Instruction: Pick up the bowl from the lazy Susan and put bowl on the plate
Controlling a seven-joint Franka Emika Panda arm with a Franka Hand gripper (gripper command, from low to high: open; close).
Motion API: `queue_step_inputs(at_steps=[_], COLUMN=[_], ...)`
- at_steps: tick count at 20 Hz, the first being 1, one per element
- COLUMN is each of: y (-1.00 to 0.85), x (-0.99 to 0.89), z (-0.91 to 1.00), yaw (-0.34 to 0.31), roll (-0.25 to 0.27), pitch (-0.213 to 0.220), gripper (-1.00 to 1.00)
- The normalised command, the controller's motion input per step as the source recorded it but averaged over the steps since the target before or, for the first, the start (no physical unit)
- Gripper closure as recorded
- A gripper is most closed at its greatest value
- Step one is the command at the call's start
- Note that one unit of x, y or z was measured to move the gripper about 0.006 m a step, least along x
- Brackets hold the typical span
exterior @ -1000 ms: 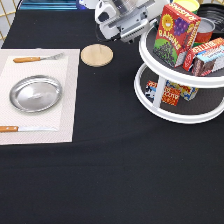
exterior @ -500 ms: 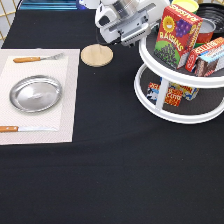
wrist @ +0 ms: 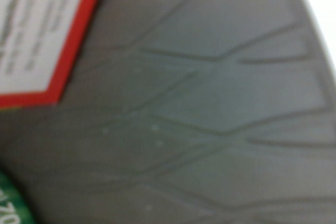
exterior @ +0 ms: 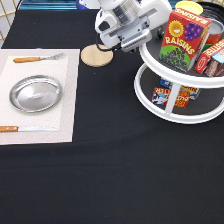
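You've got the white gripper at the white two-tier lazy Susan's left upper rim; jaw state unclear, bowl partly seen, silver plate far left.

On view: 1 lazy Susan, 1 plate, 1 coaster, 1 placemat, 1 raisin box.

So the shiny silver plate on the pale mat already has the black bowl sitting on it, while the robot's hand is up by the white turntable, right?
Not quite. In the exterior view the silver plate on the pale mat has nothing on it, and the black bowl shows partly at the back of the turntable's upper tier. The rest holds: the hand is at the upper tier of the white turntable.
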Motion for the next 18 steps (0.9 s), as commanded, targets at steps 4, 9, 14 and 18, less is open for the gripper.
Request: queue_step_inputs(at_steps=[4, 9, 14, 18], y=[-0.16, -0.11, -0.02, 0.0], x=[0.73, 0.74, 0.75, 0.66], z=[0.02, 0.03, 0.16, 0.17], yaw=[0.018, 0.036, 0.08, 0.122], roll=[0.061, 0.063, 0.059, 0.07], pitch=[0.12, 0.123, 0.135, 0.102], gripper=[-1.0, -1.0, -1.0, -1.0])
